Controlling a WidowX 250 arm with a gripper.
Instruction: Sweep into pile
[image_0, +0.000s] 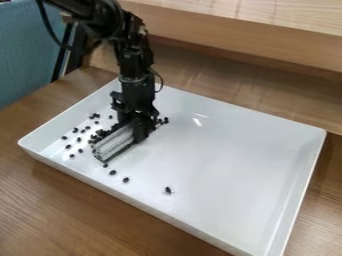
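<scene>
Tray (230, 155), white, on wooden tabletop (47, 205). Hand (141, 125), left of centre in the frame, clamped on a pale sweeper (116, 142), long axis slanting down-left. Black beans (101, 133): most lie along its upper-left side; three strays, lower right, I judge need gathering.

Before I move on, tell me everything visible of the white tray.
The tray is white, rectangular and shallow, with raised walls and a glossy, plastic-like surface catching a reflection. It lies flat, open side up, on the wooden table. Small black pieces lie scattered on it, mostly at the image's left, where a pale, ridged tool seems to touch its floor.
</scene>
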